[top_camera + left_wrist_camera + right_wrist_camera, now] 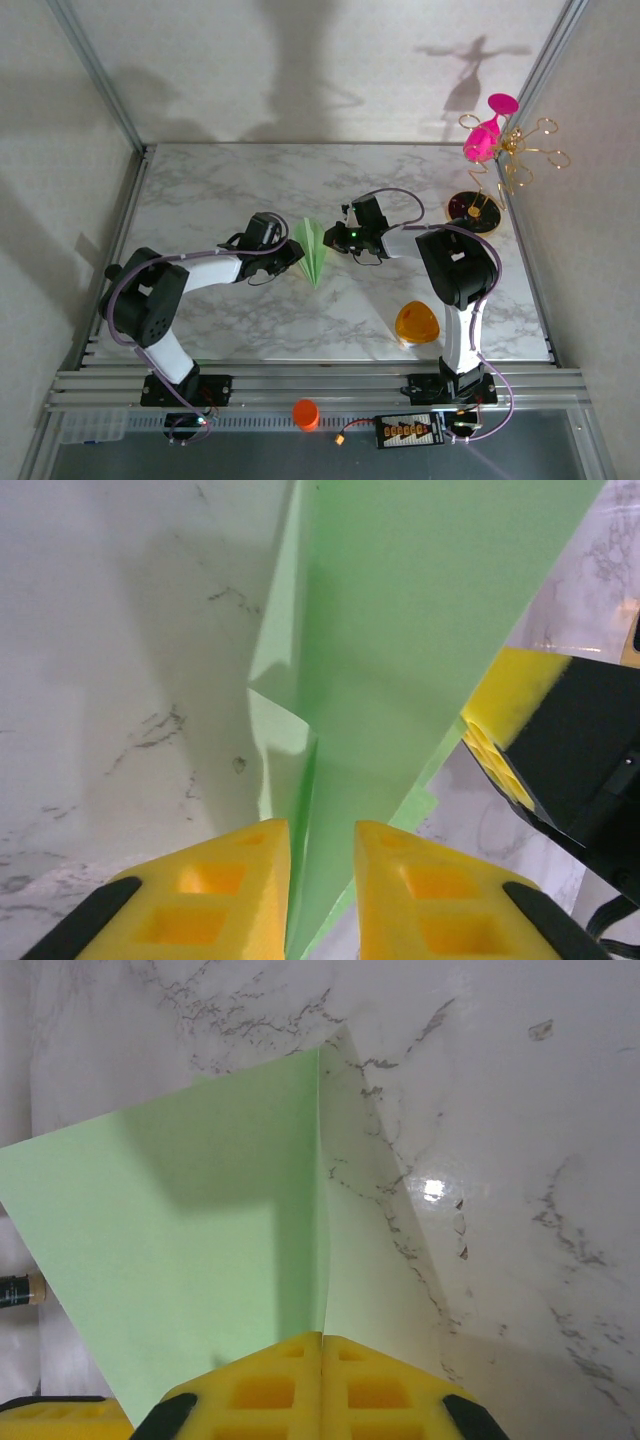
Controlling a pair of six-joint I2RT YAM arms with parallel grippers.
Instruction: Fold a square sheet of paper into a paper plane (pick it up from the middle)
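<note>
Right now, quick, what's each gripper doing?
Left gripper: narrowly apart around the paper plane; grip cannot be told.
Right gripper: closed on the paper plane.

Reaching inward with both arms, elbows bent; holding left hand seemingly a little parted, right hand pressed finger to finger.

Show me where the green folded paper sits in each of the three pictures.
Top external: the paper plane is mid-table, near the picture's middle.
Left wrist: it takes up the centre and upper right.
Right wrist: it spreads across the left and centre.
Shared landmark: the marble table beneath it.
</note>
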